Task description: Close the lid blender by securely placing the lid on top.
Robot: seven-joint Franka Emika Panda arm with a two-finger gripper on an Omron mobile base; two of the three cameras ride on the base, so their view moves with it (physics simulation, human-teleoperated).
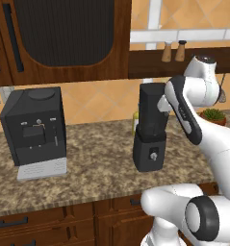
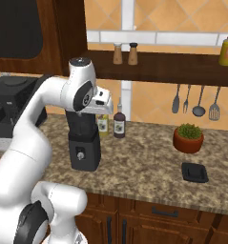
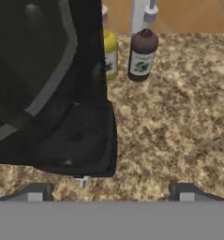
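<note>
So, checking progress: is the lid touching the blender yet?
Apart. The right base view shows the lid lying on the counter by the potted plant, far from the blender.

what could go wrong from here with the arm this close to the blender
The open hand hangs right beside the blender, so swinging away could knock the jar. The lid lies far off, beside the potted plant, which crowds the approach. Two bottles stand behind the blender.
</note>
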